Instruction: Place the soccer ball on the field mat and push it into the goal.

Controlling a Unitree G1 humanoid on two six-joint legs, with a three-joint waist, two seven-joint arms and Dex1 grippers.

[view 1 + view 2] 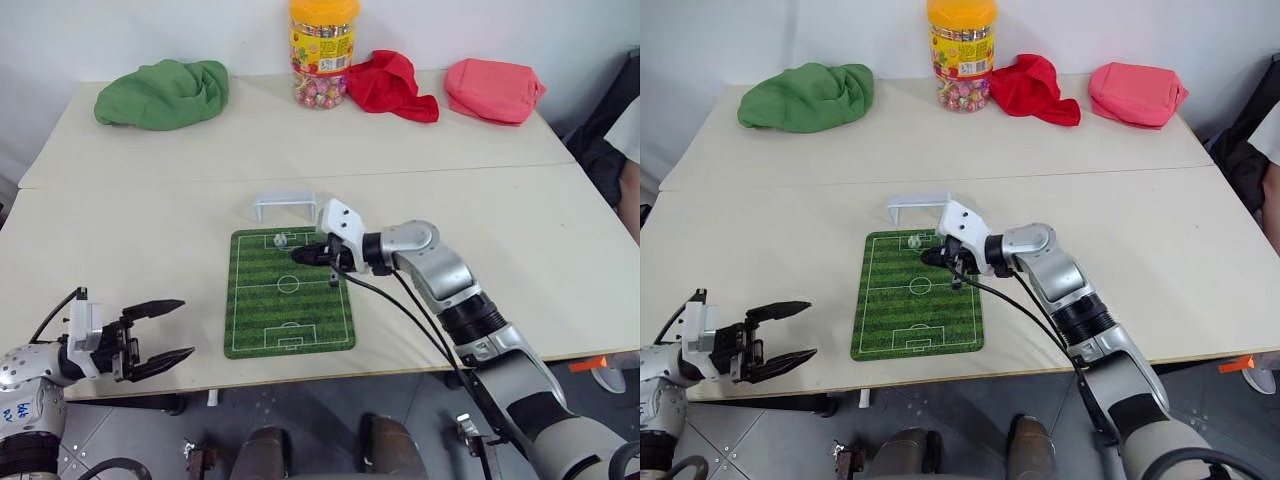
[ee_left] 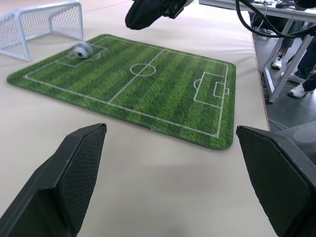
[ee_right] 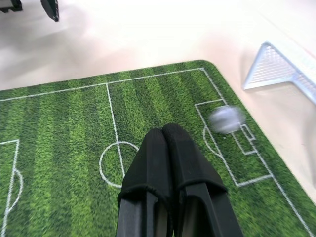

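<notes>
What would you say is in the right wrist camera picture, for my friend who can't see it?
The right gripper, its two black fingers shut together, hangs over the green field mat near the centre circle. The tiny soccer ball sits blurred in the penalty box ahead, apart from the fingers, with the white goal on the table just past the mat's end.

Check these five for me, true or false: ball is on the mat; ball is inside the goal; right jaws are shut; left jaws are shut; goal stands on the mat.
1. The soccer ball is on the field mat. True.
2. The ball is inside the goal. False: it lies in the penalty area before it.
3. The right gripper has its jaws shut. True.
4. The left gripper has its jaws shut. False: they stand open.
5. The goal stands on the mat. False: it stands on the table, past the mat's far edge.
</notes>
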